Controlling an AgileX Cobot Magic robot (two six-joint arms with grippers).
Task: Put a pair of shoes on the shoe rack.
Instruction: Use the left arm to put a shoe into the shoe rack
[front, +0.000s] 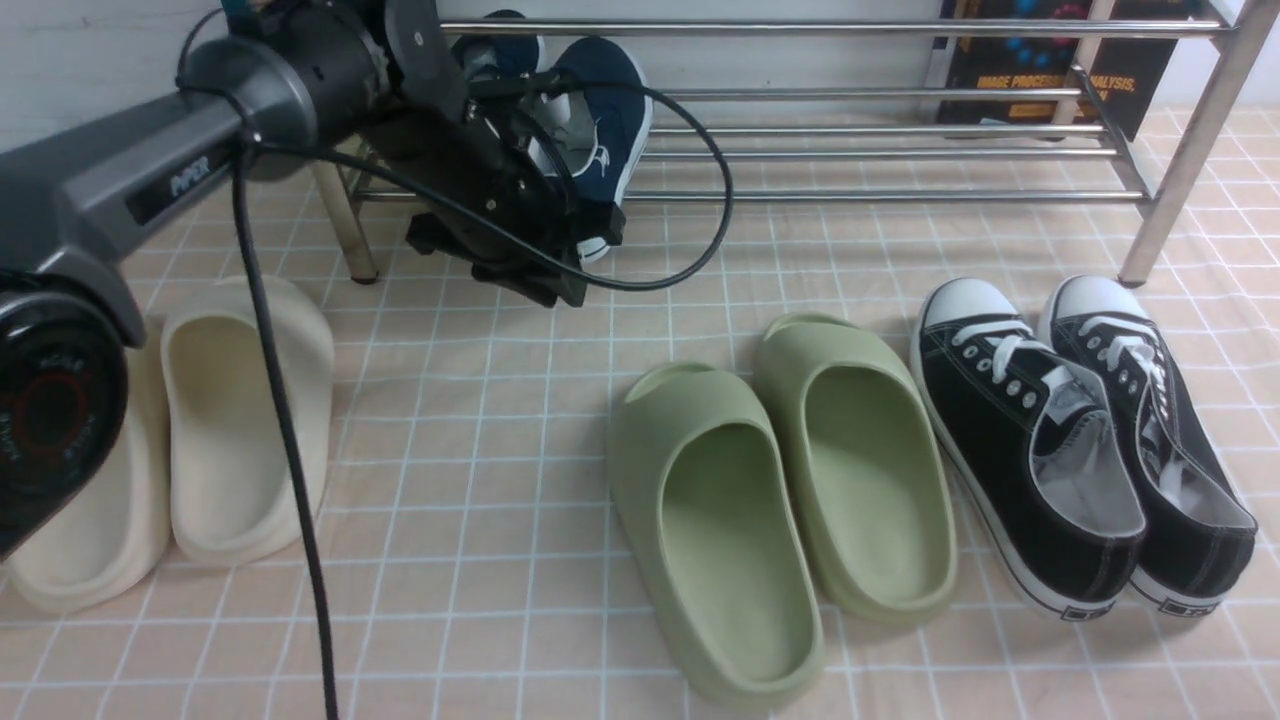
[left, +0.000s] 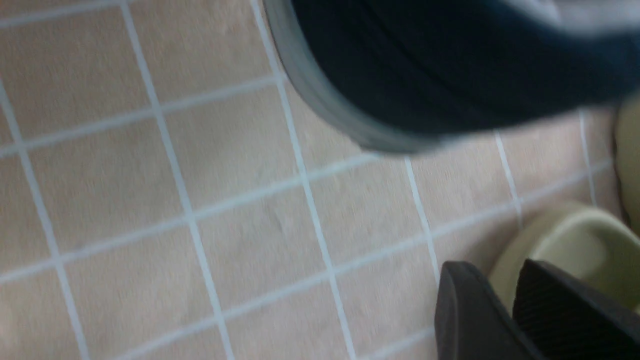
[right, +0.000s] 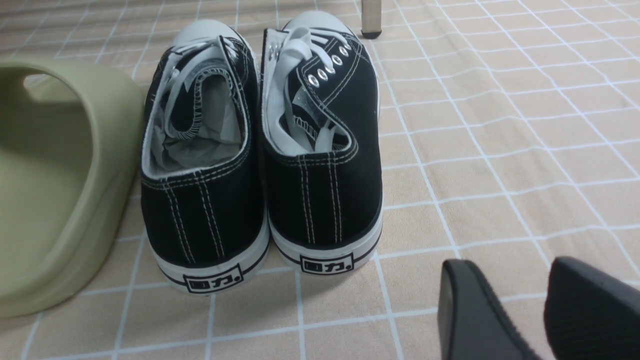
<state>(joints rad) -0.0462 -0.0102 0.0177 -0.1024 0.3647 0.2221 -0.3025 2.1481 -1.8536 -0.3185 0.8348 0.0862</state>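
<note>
The navy slip-on sneakers (front: 622, 110) sit at the left end of the shoe rack (front: 850, 196), side by side and partly hidden by the left arm; the nearer end of one juts past the rack's lower front bar. The left gripper (left: 492, 280) is at that projecting end, its fingers closed on it. The rack is shiny metal tubing, its horizontal bars meeting slanted legs, and dark books (front: 1020, 70) with printed covers show behind its right end. In front of it, on the pale, white-lined tiled surface (front: 470, 520), stand three more pairs. Toward the left edge are smooth cream foam slippers (front: 245, 430), partly covered by the arm; nearer the middle are green foam slippers (front: 880, 480), rounded, with deep oval openings, each empty. Toward the right edge, beside the green pair, are black canvas lace-ups (front: 1010, 440) with white toe caps, pale stitching, metal eyelets and white soles; crumpled pale lining shows inside them. The right gripper (right: 515, 285) is near their heels, fingers parted and holding nothing, with bare tile visible between.
</note>
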